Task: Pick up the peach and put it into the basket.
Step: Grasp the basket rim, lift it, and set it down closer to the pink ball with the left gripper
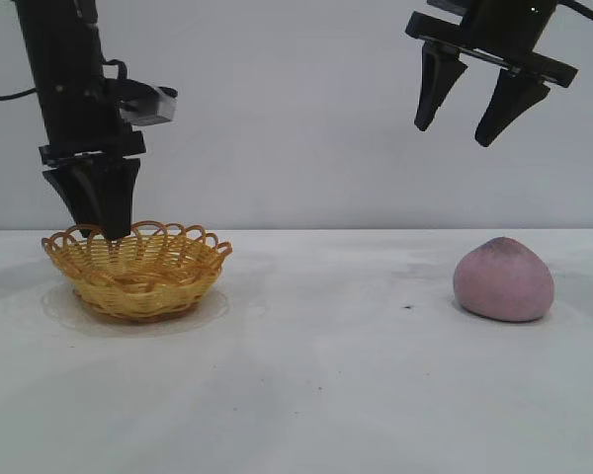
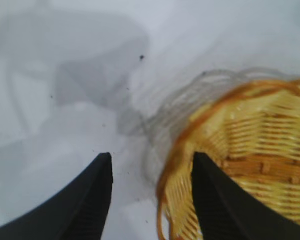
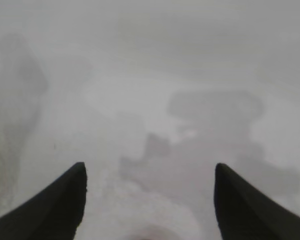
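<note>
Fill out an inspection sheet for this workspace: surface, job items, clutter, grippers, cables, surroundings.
Surface: white table, a few small dark specks, otherwise bare.
Job's things: peach resting on the table at the exterior view's right, not held; basket at the left, nothing in it.
Clutter: nothing seen.
Grippers: left gripper open, pointing down at the basket's back rim, one finger inside the rim and the other outside; right gripper open, empty, high above the peach.
Cables: one black cable behind the left arm, another at the top right corner.
Surroundings: plain pale wall.
</note>
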Robot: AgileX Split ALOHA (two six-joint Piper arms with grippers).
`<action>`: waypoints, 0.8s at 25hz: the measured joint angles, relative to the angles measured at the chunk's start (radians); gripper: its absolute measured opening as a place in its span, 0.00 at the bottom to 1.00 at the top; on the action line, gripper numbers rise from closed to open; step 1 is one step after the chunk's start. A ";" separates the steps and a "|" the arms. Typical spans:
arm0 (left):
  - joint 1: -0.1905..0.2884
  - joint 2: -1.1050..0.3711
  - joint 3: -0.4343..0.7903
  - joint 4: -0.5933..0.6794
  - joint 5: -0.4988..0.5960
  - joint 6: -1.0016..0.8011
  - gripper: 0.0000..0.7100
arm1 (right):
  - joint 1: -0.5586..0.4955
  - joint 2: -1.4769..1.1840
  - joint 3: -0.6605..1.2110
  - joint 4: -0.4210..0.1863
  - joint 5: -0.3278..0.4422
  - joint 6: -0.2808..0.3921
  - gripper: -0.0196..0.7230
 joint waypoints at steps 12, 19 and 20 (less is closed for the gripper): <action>0.000 0.069 -0.053 -0.006 0.072 0.040 0.21 | 0.000 0.000 0.000 -0.004 0.004 0.000 0.65; -0.002 0.069 -0.097 -0.031 0.133 0.004 0.10 | 0.000 0.000 0.000 -0.004 0.004 0.000 0.65; -0.002 0.069 -0.107 -0.031 0.134 -0.040 0.10 | 0.000 0.000 0.000 -0.004 0.004 0.000 0.65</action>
